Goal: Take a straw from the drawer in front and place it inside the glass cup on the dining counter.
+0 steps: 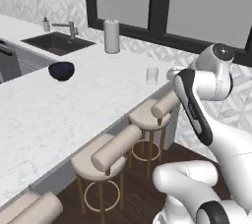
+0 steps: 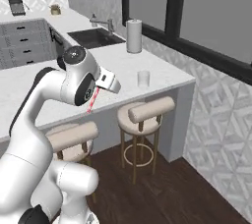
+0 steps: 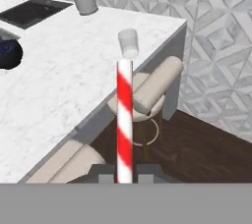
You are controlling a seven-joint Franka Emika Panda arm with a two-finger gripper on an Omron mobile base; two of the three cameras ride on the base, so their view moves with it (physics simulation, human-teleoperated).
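Straw (image 3: 124, 120): nearest the hand camera, a thin straight tube with red and white candy stripes, rising from between the 2 dark finger tips up the middle of the hand view. In the right base view it shows as a slim pink-red line (image 2: 92, 102) hanging below the hand, over the counter's near edge.
Gripper (image 3: 125, 173): closed on the straw's lower end, jaws pinched tight around it; held in the air beside the counter's edge, above the stools.
Glass cup (image 3: 129, 43): small, clear, faintly outlined tumbler, upright on the marble near the counter's far corner; in the hand view the straw's tip lines up just under it, but straw and cup are apart. Also seen at (image 1: 152, 74) and (image 2: 143, 78).
Dining counter (image 1: 59, 115): long smooth white slab with pale grey veins, squared edge, plain grey base.
Stools (image 2: 142, 115): round beige padded seats with cylinder backrests on thin brass-coloured legs with a ring, tucked under the counter.
Bowl (image 1: 61, 70): dark, round, glossy, on the marble well apart from the cup.
Grey cylinder (image 1: 111, 36): tall, matte, upright by the window.
Sink (image 1: 57, 42): dark rectangular basin with a grey tap.
Floor (image 2: 172, 183): dark wood planks.
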